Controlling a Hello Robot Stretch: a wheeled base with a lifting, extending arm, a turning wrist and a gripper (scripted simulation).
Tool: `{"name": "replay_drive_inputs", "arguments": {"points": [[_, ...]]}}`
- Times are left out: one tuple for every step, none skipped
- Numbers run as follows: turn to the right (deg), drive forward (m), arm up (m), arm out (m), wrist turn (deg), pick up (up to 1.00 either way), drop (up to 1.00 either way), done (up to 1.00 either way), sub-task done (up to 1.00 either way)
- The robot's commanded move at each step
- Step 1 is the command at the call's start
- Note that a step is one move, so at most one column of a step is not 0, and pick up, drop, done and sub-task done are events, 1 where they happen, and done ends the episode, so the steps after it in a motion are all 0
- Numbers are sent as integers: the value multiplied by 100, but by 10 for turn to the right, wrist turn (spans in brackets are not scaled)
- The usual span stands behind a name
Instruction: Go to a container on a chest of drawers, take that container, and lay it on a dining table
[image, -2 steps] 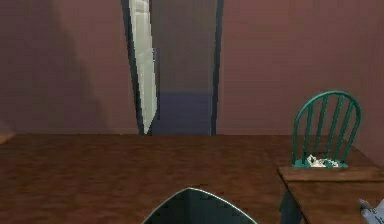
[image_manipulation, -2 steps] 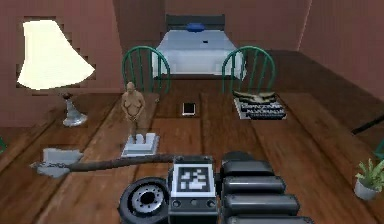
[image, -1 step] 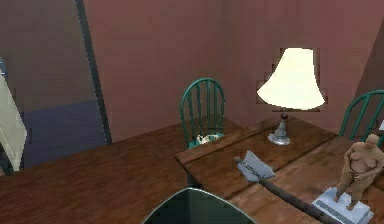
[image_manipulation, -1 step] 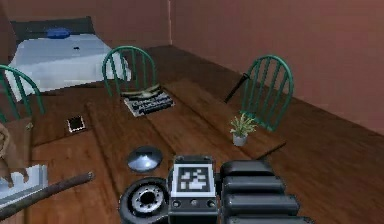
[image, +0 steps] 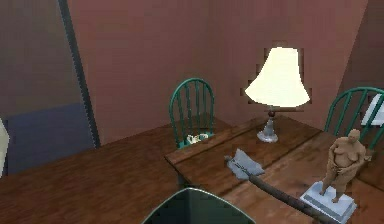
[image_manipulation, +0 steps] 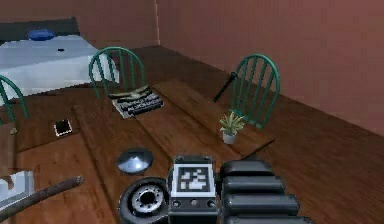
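Robot is parked at the dining table (image_manipulation: 190, 110), so this looks like the laying step. Landmark is the small potted plant (image_manipulation: 232, 125) near the table's edge.

The gripper (image_manipulation: 135, 195) sits down and to the arm side view's left of the plant, at the end of the arm (image_manipulation: 250, 195), beside the white marker square (image_manipulation: 195, 178). I cannot tell how its fingers are set, because the far end isn't clear.

A grey bowl-shaped thing (image_manipulation: 133, 160), not the container, is left of the plant and lower in the picture, over the tabletop. It lies just beyond the gripper's dark body, farther out along the reach. It is round. I cannot tell whether it hangs from the gripper or rests on the wood, so I cannot tell whether the gripper holds anything.


Other things placed from the plant:
- A green chair (image_manipulation: 255, 85) is right behind it.
- A magazine (image_manipulation: 135, 100) is up and to the left.
- A small dark flat thing (image_manipulation: 63, 127) is far left.
- A thin grey rod (image_manipulation: 50, 192) is far left and low, unclear what it is.

In the forward view a lamp (image: 275, 80) and a statue (image: 343, 165) stand on the table.
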Motion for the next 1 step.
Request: {"name": "replay_drive_inputs", "arguments": {"points": [[0,0,0,48,0,0,0,0,0]]}}
